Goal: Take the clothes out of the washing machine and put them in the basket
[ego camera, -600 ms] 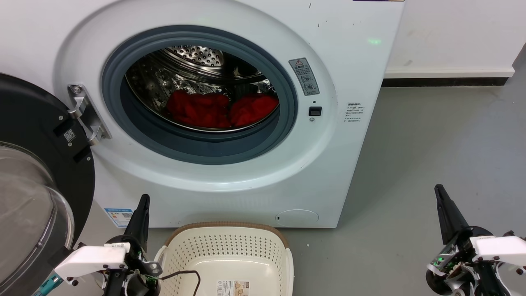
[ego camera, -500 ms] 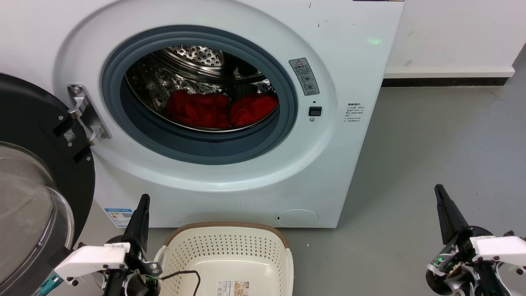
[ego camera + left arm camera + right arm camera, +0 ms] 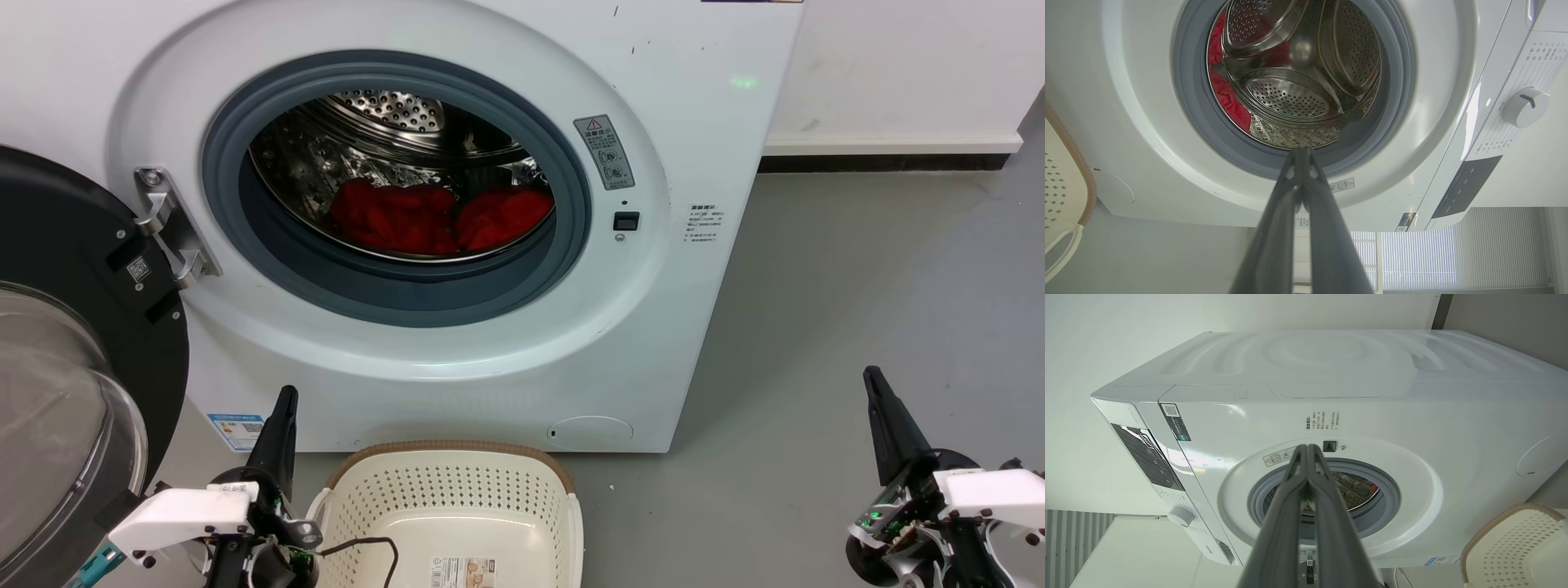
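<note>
A: Where does the head view look from?
B: From above, forward and down at the washing machine (image 3: 490,367) front, close by; the basket (image 3: 441,498) lies at its bottom edge.
A: And the 2 wrist views?
B: Low, each rolled on its side, opposite ways; the left faces the drum (image 3: 1290,98) nearly head-on, near; the right stands further off, at an angle; all 3 share drum and basket.

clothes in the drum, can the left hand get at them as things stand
Probably yes: the door hangs wide open, and nothing stands between the left hand and the clothes.
</note>
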